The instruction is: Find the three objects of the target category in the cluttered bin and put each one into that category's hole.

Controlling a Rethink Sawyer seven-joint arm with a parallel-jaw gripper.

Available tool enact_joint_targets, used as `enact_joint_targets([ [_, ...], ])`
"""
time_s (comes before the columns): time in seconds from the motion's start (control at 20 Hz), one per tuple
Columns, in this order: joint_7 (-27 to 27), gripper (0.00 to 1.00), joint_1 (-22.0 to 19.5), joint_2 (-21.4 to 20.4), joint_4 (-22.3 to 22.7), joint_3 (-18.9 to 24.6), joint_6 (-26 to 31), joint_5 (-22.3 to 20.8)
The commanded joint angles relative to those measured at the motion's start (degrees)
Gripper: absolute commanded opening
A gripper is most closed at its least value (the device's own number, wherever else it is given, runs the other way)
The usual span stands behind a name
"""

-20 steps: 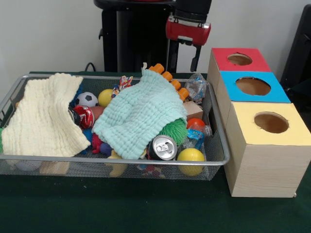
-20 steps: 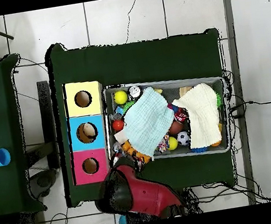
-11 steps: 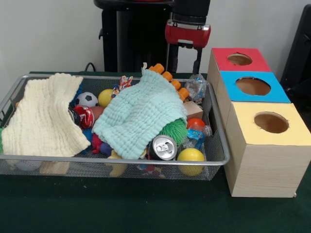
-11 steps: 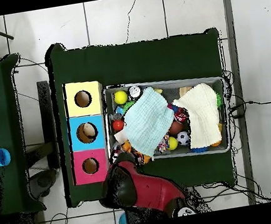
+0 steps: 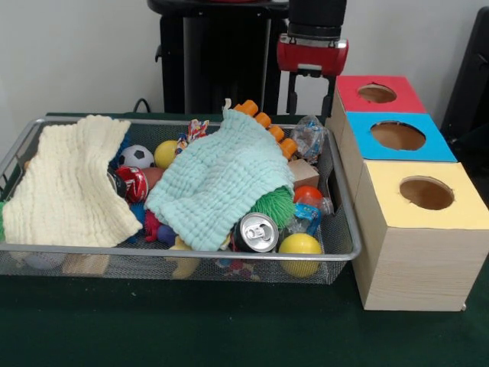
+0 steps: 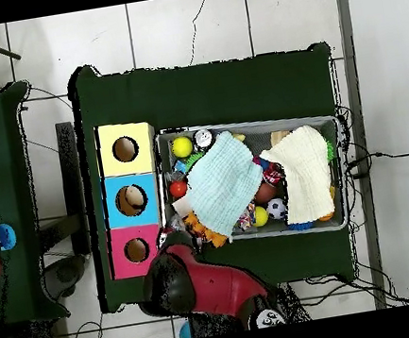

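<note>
Gripper [image 5: 311, 86] hovering empty above wire bin's [image 5: 229, 252] far right corner, beside red-topped box [image 5: 376, 95].
Jaws open, gripping nothing; mint cloth [image 5: 221, 180] draped over clutter, probably hiding targets.

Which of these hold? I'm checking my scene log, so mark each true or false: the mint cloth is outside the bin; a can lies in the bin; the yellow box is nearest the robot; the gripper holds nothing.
1. The mint cloth is outside the wire bin. False: it lies inside, over the toys.
2. A drink can lies in the bin. True.
3. The yellow box is nearest the robot. False: the red box is.
4. The gripper holds nothing. True: its fingers are open.
</note>
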Motion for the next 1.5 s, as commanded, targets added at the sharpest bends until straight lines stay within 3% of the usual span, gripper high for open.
enact_joint_targets([
  [0.05, 17.9, 1.0, 1.7, 2.8, -2.7, 4.6, -6.6, 3.4],
  [0.4, 16.5, 1.0, 0.6, 4.1, -1.9, 4.2, -8.5, 0.7],
  [1.5, 13.0, 1.0, 1.7, 8.4, -3.8, 0.8, -11.9, 0.0],
])
